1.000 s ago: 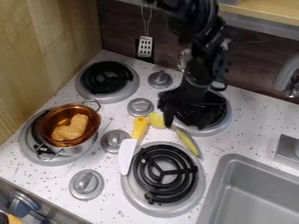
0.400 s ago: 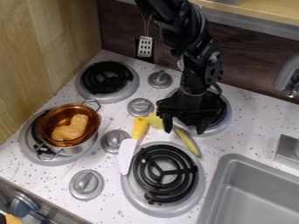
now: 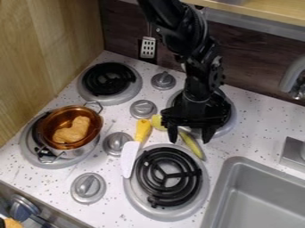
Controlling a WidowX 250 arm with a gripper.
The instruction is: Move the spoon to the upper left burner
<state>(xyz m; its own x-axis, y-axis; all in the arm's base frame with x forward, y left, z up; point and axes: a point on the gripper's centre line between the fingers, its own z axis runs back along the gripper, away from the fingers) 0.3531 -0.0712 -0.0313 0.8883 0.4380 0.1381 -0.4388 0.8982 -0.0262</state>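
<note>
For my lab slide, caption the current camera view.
Open black gripper above a banana-shaped yellow item, beside a white-bladed spatula on a toy stovetop.

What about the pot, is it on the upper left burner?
No, the pot stands on the lower left burner, nearer the counter's front edge than the upper left burner.

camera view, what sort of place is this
Most likely a toy kitchen: a stovetop with coil burners and knobs, a metal sink set in the speckled counter, and a copper-coloured pot on one burner.
</note>
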